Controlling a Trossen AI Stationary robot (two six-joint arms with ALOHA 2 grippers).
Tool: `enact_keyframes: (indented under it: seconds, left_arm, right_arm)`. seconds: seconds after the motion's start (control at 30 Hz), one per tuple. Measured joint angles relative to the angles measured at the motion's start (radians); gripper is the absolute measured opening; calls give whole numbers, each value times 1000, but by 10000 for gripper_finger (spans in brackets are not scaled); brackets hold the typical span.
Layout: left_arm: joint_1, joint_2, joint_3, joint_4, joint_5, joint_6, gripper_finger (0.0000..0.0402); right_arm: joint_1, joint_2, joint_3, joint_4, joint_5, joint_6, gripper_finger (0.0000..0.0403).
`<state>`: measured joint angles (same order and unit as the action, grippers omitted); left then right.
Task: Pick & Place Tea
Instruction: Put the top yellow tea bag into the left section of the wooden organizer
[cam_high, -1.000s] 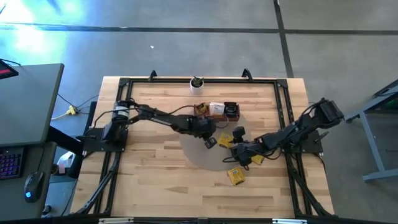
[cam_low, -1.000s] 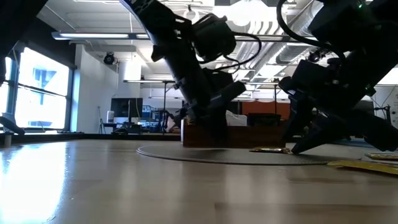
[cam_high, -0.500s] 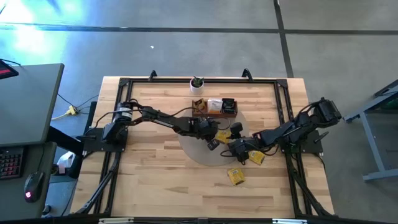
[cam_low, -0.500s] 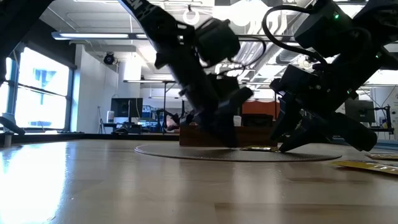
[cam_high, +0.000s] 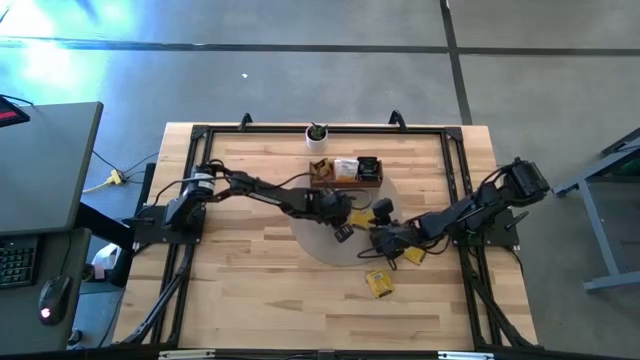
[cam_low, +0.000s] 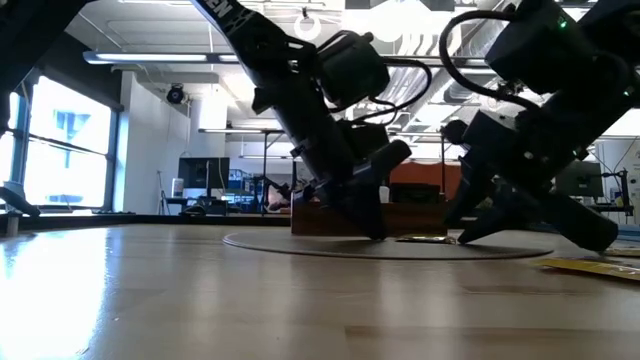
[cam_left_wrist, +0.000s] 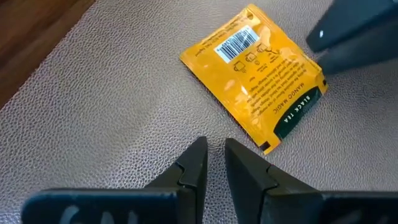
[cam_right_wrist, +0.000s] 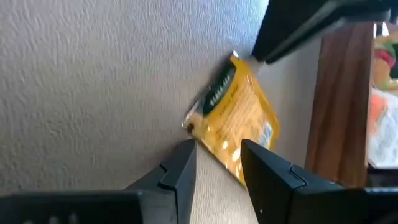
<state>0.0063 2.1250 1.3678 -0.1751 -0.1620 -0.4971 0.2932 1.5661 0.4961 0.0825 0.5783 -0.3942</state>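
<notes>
My left gripper (cam_left_wrist: 214, 158) hovers low over a round grey textured mat (cam_left_wrist: 112, 112) at the centre of the pale wooden table (cam_high: 240, 290), its fingers nearly together and empty. At its one o'clock lies a flat yellow square tea sachet (cam_left_wrist: 255, 78). My right gripper (cam_right_wrist: 217, 158) faces it from three o'clock, fingers slightly apart, touching nothing. A brown wooden compartment tray (cam_high: 345, 172) sits at twelve o'clock.
</notes>
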Motion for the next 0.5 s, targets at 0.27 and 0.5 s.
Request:
enact_keyframes:
  seconds: [0.27,0.5]
  left_arm:
    - [-41,1,-1,-84,33,55,57]
    - [-87,2,-6,-70,-43,55,57]
  right_arm:
    - [7,-3,2,-41,-3,42,124]
    - [6,-5,1,5,-86,-9,124]
